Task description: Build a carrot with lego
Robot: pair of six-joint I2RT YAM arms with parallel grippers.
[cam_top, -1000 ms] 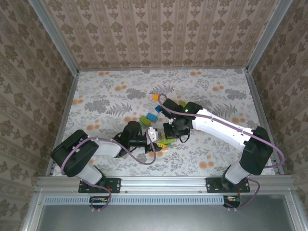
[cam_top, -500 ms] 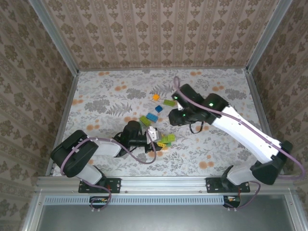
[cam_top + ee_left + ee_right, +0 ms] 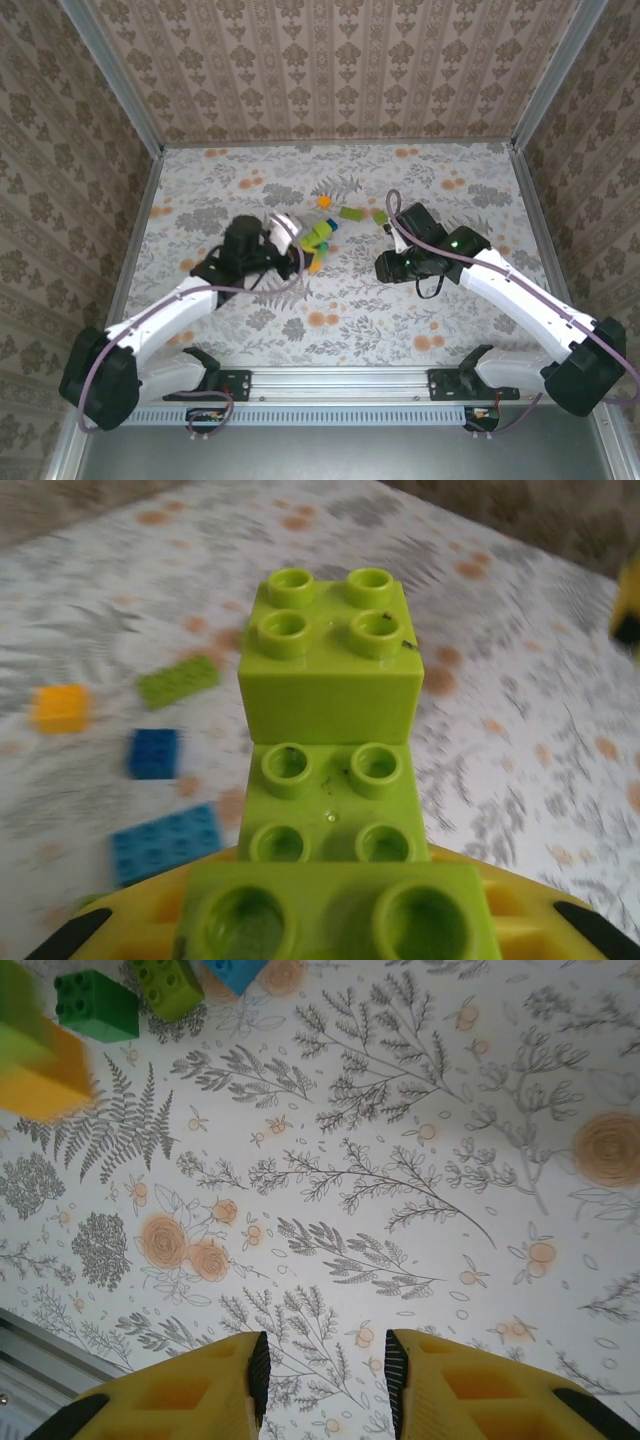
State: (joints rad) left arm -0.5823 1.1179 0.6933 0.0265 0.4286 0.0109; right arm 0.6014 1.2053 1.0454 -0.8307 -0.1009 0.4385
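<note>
Carrot [image 3: 330, 685] clamped in left gripper [image 3: 297, 240], projecting ahead of it; right gripper [image 3: 325, 1365] parted, empty, well apart.

Loose lego [image 3: 351, 213] crowd centre beside carrot [image 3: 318, 237]; table [image 3: 330, 320] open near front, far corners.

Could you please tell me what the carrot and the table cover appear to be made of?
The carrot: probably hard moulded plastic, smooth and faintly glossy, with crisp round studs. The table cover: a matte sheet with printed flowers; cloth or paper is unclear.
</note>
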